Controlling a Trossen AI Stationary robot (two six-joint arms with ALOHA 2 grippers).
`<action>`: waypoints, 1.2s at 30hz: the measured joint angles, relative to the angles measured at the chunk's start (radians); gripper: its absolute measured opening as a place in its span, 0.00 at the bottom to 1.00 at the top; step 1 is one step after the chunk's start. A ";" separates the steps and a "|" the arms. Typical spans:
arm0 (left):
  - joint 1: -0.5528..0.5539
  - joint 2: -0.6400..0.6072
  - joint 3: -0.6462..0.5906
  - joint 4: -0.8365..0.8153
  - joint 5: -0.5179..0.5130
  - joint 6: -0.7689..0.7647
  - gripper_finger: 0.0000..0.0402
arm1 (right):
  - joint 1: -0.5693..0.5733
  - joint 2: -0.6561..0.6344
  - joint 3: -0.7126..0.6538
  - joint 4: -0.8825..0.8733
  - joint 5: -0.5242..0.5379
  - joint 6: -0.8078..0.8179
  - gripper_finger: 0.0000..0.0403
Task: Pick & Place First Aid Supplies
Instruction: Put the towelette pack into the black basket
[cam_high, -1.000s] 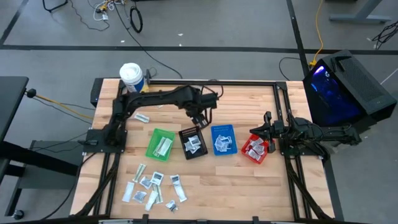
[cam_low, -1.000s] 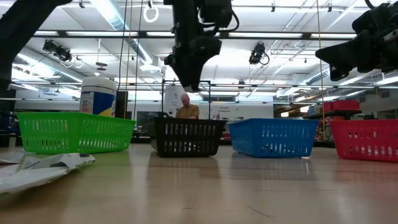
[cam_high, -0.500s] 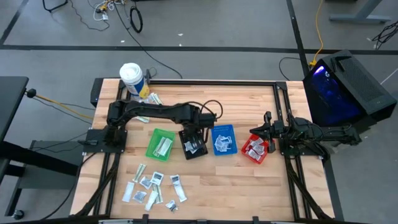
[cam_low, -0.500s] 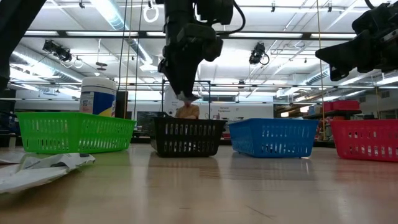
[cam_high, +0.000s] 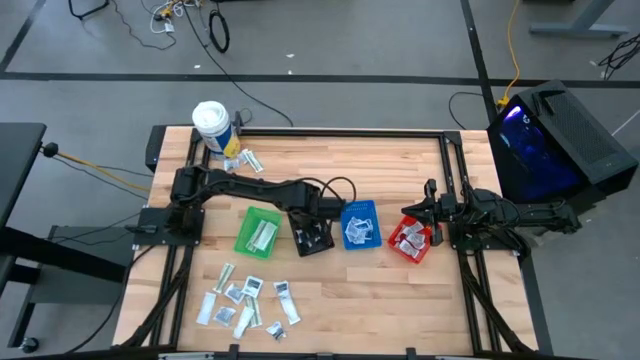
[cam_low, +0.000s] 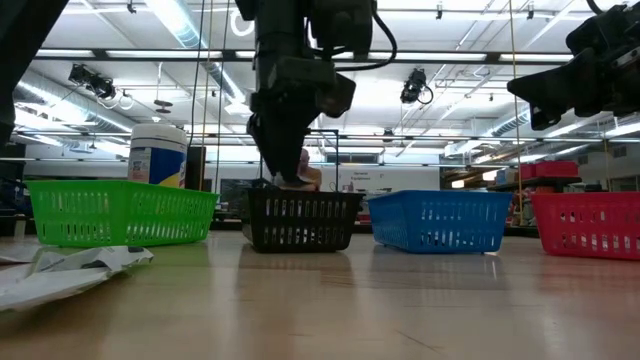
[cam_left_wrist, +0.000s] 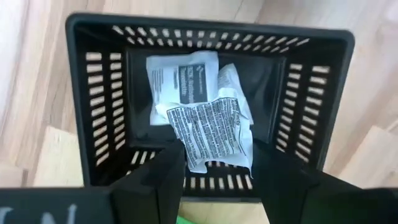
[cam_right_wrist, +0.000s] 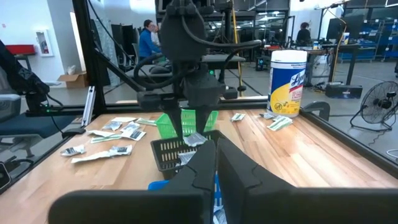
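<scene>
The left end effector (cam_left_wrist: 214, 171) hangs over the black bin (cam_left_wrist: 311, 112), its fingers half apart and pinching a printed white sachet (cam_left_wrist: 211, 127) across its width. It looks feather-light, thin and crinkly, probably slick; an edge or corner seems the best hold. More sachets (cam_high: 245, 300) lie loose on the tabletop (cam_high: 400, 300) nearby. The right end effector (cam_high: 432, 212) waits closed and empty over the red bin (cam_high: 410, 240).
</scene>
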 joint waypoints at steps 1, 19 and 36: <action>-0.001 0.000 0.000 0.004 -0.008 0.002 0.46 | 0.000 0.000 0.000 0.000 0.000 0.000 0.06; 0.005 0.000 0.000 0.024 -0.076 0.032 0.46 | 0.000 0.000 0.000 0.000 0.000 0.000 0.06; 0.037 0.000 0.000 0.018 -0.072 0.056 0.46 | 0.000 0.000 0.000 0.000 0.000 0.000 0.06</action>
